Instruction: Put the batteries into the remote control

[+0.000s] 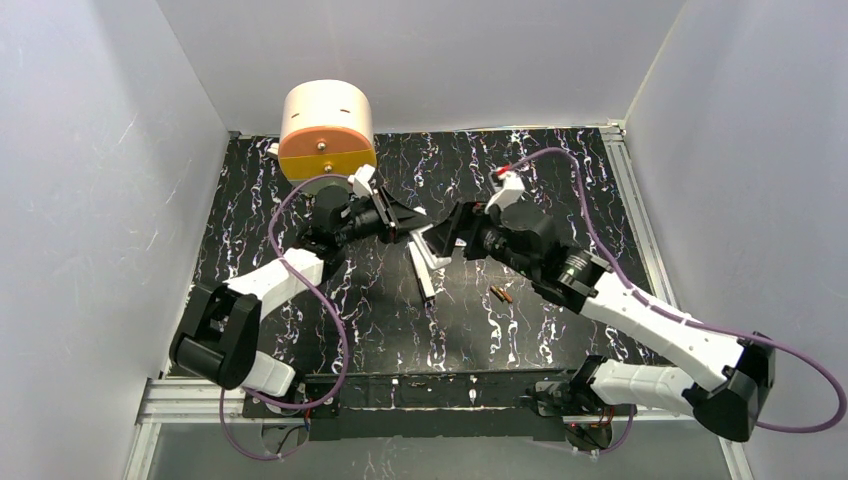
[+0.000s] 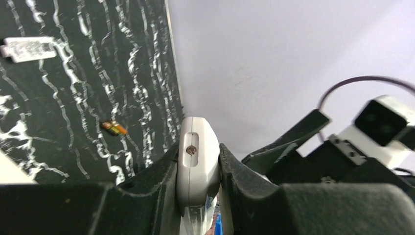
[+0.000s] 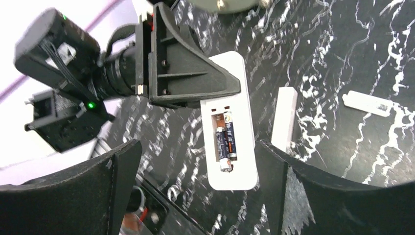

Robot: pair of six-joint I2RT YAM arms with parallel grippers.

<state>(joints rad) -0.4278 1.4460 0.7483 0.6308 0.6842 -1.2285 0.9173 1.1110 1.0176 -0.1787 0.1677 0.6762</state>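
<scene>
- The batteries point(image 3: 226, 139) lie side by side in the open compartment on the back of the remote control point(image 3: 247, 127).
- My left gripper point(image 2: 198, 155) is clamped on one end of the remote control, a finger pressed to each flat face.
- My right gripper point(image 3: 198, 147) stands wide apart and grips nothing. The remote's free end shows between its two fingers, touching neither.
- A plain white bar point(image 3: 285, 120) lies just beside the remote on the black marbled table point(image 1: 450, 335).
- Two loose batteries point(image 1: 501, 294) lie together on the table, near my right arm.
</scene>
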